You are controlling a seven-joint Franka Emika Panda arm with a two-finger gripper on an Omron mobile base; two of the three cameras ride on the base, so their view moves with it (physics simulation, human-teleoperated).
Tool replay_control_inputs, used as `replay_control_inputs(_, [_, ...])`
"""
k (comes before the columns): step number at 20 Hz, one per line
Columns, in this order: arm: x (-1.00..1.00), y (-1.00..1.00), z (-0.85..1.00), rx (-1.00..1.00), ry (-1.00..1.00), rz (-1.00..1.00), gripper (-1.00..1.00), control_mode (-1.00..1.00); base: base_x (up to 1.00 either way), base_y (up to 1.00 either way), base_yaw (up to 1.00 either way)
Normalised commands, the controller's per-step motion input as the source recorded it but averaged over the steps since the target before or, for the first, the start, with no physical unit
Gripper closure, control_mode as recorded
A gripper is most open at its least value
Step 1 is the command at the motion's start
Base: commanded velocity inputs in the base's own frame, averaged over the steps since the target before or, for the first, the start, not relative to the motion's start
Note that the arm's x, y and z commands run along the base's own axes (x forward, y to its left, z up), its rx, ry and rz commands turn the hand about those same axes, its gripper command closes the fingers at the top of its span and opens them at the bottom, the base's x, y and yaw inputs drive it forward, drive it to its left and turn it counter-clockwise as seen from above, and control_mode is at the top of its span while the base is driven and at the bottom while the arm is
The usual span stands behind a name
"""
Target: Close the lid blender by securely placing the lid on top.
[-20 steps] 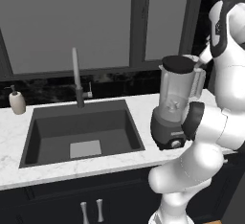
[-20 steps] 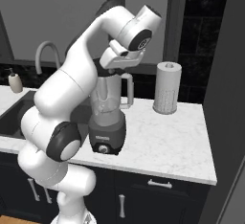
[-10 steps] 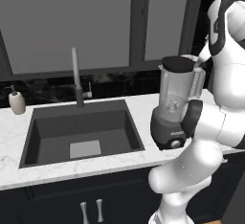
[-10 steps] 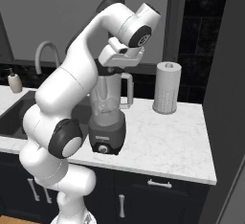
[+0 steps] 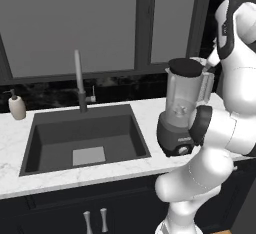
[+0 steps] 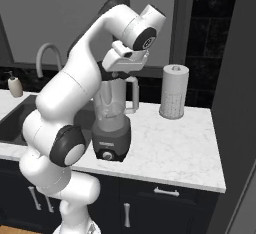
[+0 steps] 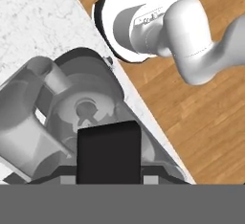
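The hand (image 6: pixel 121 62) hung directly over the mouth of the blender (image 6: pixel 112 128), its fingertips hidden behind its own white housing in the right base view. Its jaws were drawn close on the lid (image 5: pixel 185 67), a flat black disc seen edge-on at the jar's rim in the left base view; whether the disc was fully seated could not be made out. In the hand view a dark rectangular block crossed the lower centre, and above it the clear jar's interior, with blade hub and side handle, was visible.

The blender stood on the white marbled worktop (image 6: pixel 175 148), between the sink (image 5: pixel 85 140) and a white perforated cylinder (image 6: pixel 173 92) with a rounded top, which stood well apart toward the wall. The robot's arm covered part of the blender's dark round base in the left base view. A curved grey tap (image 5: pixel 80 83) rose behind the dark rectangular sink, and a small beige soap bottle (image 5: pixel 17 107) stood at the worktop's far left. The jar was translucent grey with a spout.
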Motion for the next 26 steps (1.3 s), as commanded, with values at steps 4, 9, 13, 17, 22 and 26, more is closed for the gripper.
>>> replay_control_inputs(4, [0.28, 0.15, -0.03, -0.07, -0.03, 0.07, 1.00, -1.00, 0.00, 0.00, 0.00])
replay_control_inputs(9, [0.38, 0.02, 0.00, -0.02, 0.03, 0.05, 1.00, -1.00, 0.00, 0.00, 0.00])
replay_control_inputs(13, [0.50, 0.00, 0.00, -0.01, 0.04, 0.00, 1.00, -1.00, 0.00, 0.00, 0.00])
replay_control_inputs(17, [0.45, 0.00, 0.00, 0.00, 0.03, 0.00, 1.00, -1.00, 0.00, 0.00, 0.00])
replay_control_inputs(22, [0.00, 0.03, -0.05, 0.00, 0.00, 0.00, 1.00, -1.00, 0.00, 0.00, 0.00])
replay_control_inputs(26, [0.00, 0.04, 0.00, 0.01, 0.01, 0.00, 1.00, -1.00, 0.00, 0.00, 0.00])
